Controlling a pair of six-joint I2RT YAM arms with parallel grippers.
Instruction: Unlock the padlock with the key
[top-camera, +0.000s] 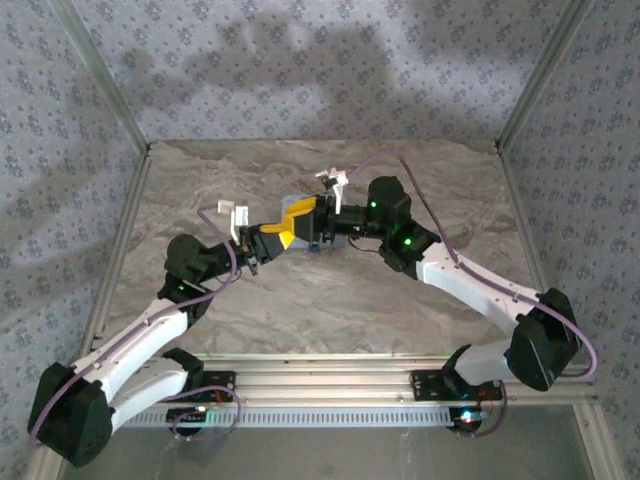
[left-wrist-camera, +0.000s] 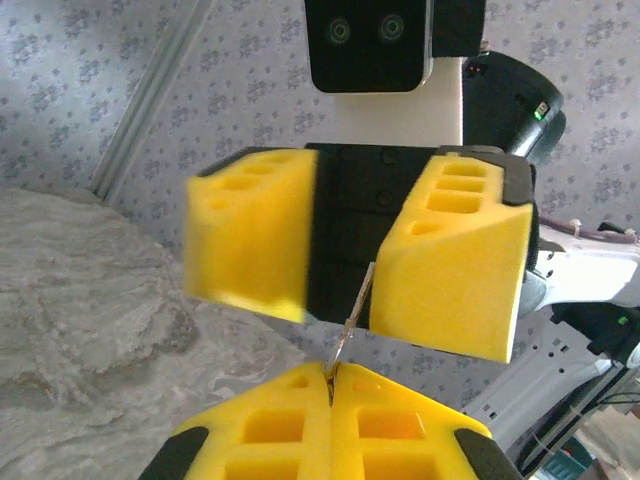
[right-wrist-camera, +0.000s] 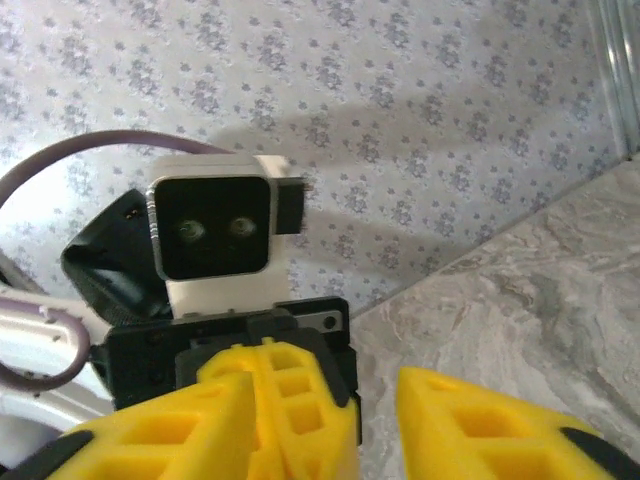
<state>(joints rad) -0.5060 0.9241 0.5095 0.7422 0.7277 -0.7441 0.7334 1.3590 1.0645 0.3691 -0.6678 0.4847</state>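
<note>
My left gripper (left-wrist-camera: 330, 375) is shut on the key (left-wrist-camera: 352, 318), a thin metal blade sticking up from between its yellow fingertips. The blade's tip reaches into the gap of my right gripper (left-wrist-camera: 345, 250), whose yellow fingers (left-wrist-camera: 455, 265) stand apart on either side of it. From the right wrist, my right gripper (right-wrist-camera: 322, 390) is open around the left gripper's closed fingers (right-wrist-camera: 290, 400). From above, both grippers (top-camera: 290, 225) (top-camera: 325, 220) meet over the table's middle. A small dark blue piece (top-camera: 315, 248) peeks out just below them, apparently the padlock, mostly hidden.
A pale blue tin (top-camera: 347, 240) lies under the meeting grippers, largely covered. The marbled tabletop (top-camera: 330, 300) is bounded by patterned walls on three sides and a metal rail (top-camera: 400, 365) at the near edge.
</note>
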